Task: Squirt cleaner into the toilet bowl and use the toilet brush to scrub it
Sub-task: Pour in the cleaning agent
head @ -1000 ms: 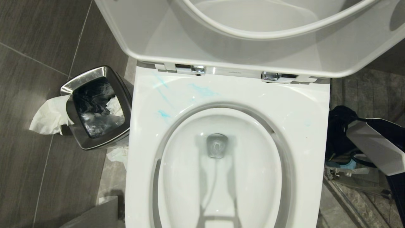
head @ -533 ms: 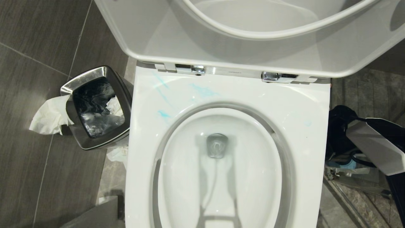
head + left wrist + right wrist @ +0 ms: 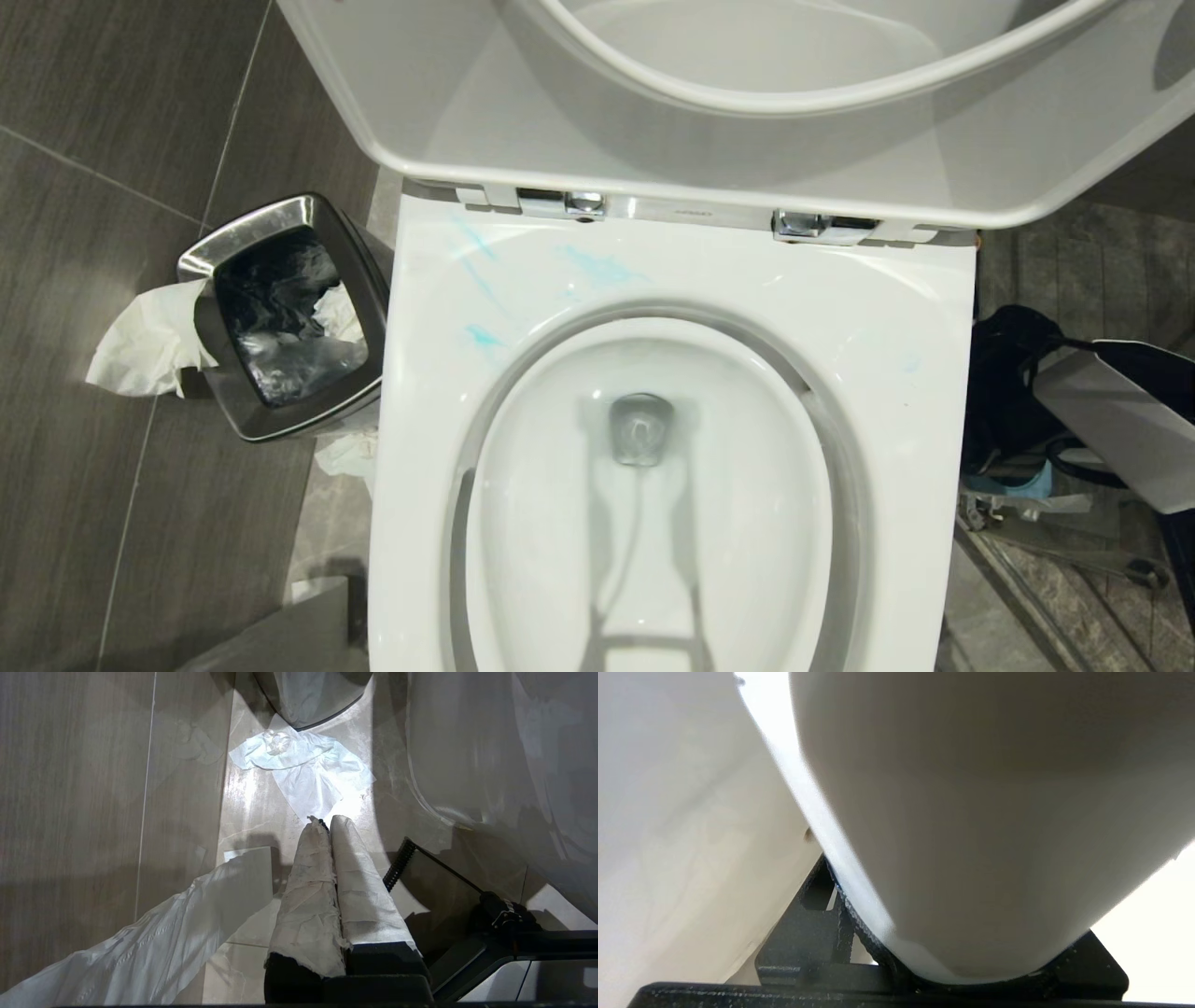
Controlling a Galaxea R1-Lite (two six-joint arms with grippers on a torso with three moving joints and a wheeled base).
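Step in hand: judged to be the pick-up of a container low on the right of the toilet, presumably the cleaner bottle, though this cannot be confirmed.
Right gripper (image 3: 971, 966): seen in the right wrist view closed around a large, smooth white rounded body that fills that view; the object's identity cannot be told.
Left gripper (image 3: 327, 826): parked low over the floor tiles, its paper-wrapped fingers (image 3: 308, 891) pressed together and holding nothing; a crumpled tissue (image 3: 303, 767) lies just ahead of it.
Toilet bowl (image 3: 653, 523): directly below the head camera, seat and lid (image 3: 653, 140) raised.
Cleaner (image 3: 597, 269): pale blue smears mostly on the rear-left rim; none is seen in the basin.
Toilet brush: not seen in any view.
Waste bin (image 3: 280, 317): steel, just left of the bowl, with paper hanging over its side.
Advice: the grip should be kept firm and the body lifted straight up, clear of the rim, before it is carried over the basin; the squirt should be aimed into the basin, not onto the rim.
Writing: a faint mark between the hinges is too small to be read; no brand or label is legible.
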